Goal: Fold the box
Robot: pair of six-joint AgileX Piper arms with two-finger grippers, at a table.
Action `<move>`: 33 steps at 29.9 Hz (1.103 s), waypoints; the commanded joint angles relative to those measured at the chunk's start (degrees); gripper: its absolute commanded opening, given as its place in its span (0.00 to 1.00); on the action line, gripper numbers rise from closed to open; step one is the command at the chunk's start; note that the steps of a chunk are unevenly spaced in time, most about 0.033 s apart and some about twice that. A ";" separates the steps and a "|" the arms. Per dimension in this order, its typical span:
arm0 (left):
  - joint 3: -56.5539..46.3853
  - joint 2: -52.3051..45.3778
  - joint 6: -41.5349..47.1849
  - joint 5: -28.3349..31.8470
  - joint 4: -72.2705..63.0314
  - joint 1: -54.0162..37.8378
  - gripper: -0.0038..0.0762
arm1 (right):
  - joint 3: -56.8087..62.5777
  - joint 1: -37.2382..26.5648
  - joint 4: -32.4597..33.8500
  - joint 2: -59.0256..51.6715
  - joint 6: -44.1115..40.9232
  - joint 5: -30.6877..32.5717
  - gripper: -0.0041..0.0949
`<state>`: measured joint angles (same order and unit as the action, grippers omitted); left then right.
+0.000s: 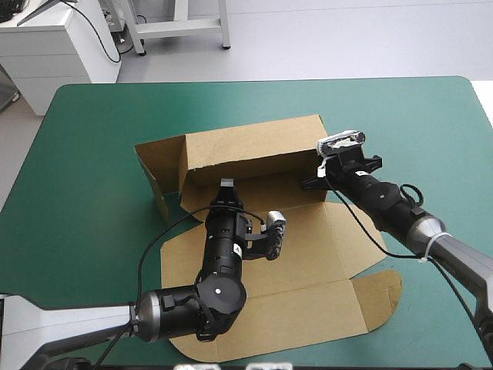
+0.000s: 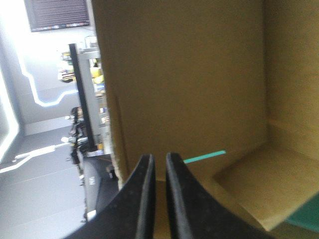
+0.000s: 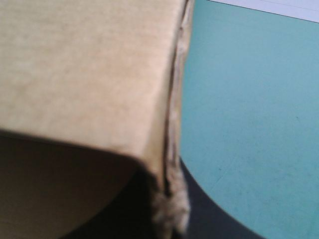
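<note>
On the table (image 1: pixel 100 139), box (image 1: pixel 254 142), seemingly half-raised

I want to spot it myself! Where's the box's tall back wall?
Find the brown box mid-table on the teal-green cover. Along its far side runs the back wall. It's the longest panel standing up; the near flaps lie flat.

Left arm (image 1: pixel 219 262), right arm (image 1: pixel 385 202) extended, jaws nearly closed

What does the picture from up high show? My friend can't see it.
A half-folded brown box lies on the teal-green table, its back wall raised and its front flaps flat. The left gripper points into the box toward that wall; the right gripper is at the wall's right end.
</note>
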<state>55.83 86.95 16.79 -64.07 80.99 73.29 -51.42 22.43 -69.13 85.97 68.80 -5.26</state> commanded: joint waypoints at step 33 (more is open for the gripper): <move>36.25 -5.61 -46.15 -5.04 -104.25 -87.07 0.04 | -1.93 -0.76 0.98 -1.85 0.59 2.37 0.02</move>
<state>90.53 83.65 -33.17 -71.36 -17.03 -7.79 -51.50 21.92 -68.77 85.97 68.80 -3.84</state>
